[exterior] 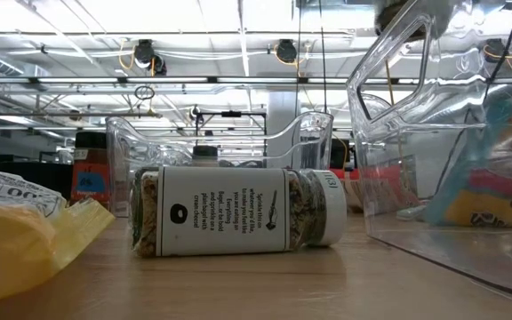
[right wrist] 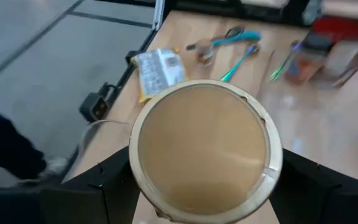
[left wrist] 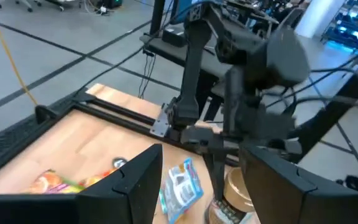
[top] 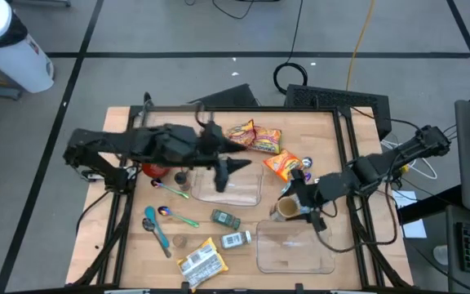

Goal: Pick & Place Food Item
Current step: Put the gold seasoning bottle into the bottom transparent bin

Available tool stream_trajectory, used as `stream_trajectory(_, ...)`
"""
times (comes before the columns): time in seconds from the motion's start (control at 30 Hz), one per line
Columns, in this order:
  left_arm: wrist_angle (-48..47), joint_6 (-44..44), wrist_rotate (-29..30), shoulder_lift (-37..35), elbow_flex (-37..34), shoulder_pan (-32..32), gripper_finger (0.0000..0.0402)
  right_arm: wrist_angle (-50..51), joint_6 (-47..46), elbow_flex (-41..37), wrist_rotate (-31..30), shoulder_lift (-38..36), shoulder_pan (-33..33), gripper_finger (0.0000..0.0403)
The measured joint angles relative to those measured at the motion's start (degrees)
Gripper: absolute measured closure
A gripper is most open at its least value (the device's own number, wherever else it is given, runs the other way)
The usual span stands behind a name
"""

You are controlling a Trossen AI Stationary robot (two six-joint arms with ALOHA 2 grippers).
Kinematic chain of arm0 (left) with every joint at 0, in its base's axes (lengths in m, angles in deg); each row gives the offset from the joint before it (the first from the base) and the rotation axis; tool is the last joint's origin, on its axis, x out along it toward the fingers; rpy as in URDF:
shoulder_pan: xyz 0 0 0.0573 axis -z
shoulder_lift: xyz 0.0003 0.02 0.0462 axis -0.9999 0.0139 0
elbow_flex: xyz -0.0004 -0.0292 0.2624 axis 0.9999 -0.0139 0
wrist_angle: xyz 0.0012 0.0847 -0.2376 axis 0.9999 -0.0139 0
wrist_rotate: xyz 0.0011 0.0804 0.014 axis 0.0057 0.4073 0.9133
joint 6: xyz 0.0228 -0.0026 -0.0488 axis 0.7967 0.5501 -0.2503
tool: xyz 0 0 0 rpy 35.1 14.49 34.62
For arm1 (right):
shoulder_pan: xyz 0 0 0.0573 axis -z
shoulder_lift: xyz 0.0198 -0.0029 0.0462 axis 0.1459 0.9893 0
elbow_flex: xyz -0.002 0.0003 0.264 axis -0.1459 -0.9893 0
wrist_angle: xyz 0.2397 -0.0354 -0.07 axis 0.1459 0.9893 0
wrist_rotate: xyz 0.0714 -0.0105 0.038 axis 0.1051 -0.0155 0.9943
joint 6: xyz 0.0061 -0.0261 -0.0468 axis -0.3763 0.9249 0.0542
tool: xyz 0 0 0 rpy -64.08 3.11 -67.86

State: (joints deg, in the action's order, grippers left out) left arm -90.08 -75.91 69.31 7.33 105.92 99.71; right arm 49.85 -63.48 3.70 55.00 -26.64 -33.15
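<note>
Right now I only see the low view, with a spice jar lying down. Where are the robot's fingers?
Observer: The right fingers grip a jar with a tan lid.
Operator: And the other arm?
Observer: The left fingers hang open over a clear tray, holding nothing.
Operator: Any snacks?
Observer: An orange bag lies just past that tray.

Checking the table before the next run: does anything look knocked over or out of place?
The spice jar lies on its side on the table rather than standing. The right tool grips a round tan-topped container, held on purpose. Nothing looks spilled.
</note>
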Motion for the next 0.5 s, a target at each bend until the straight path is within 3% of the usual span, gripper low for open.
stream_trajectory(0.27,10.8,-8.6,0.0,7.5,0.0,-1.6,0.0186,0.0,3.2,0.0,5.9,-5.2,3.1,0.0134)
stream_trajectory(0.5,10.0,-12.1,0.0,9.2,0.0,-0.8,0.0210,2.6,6.7,0.0,10.5,-3.7,4.6,0.0134)
